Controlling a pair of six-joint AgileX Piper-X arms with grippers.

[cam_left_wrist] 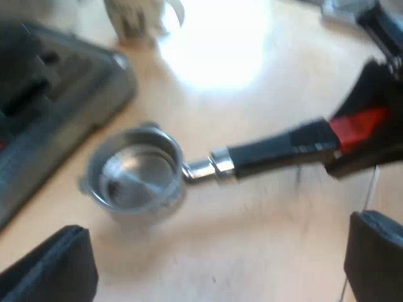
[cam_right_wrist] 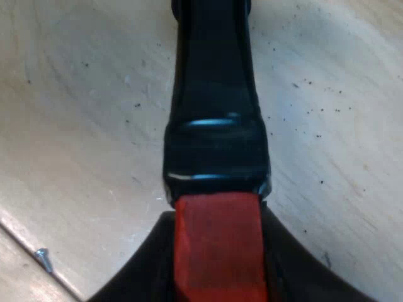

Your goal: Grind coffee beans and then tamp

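The metal holder (cam_left_wrist: 135, 176) lies on the light wooden table, its round basket facing up and holding only a few dark specks. Its dark handle (cam_left_wrist: 283, 151) runs away from the basket and ends in red (cam_left_wrist: 359, 123). My right gripper (cam_left_wrist: 371, 132) is at that red end. Seen from the right wrist, the handle (cam_right_wrist: 214, 113) and red end (cam_right_wrist: 217, 245) sit between the black fingers (cam_right_wrist: 138, 270) of my right gripper (cam_right_wrist: 217, 277), which is shut on them. My left gripper (cam_left_wrist: 214, 264) hovers open above the table near the basket, its fingers (cam_left_wrist: 50, 267) spread wide with nothing between them.
The espresso machine's grey base (cam_left_wrist: 50, 94) stands close beside the basket. A white mug (cam_left_wrist: 135, 19) sits just past the machine. A small screw (cam_right_wrist: 43, 257) lies on the table near a seam. Bare wood surrounds the handle.
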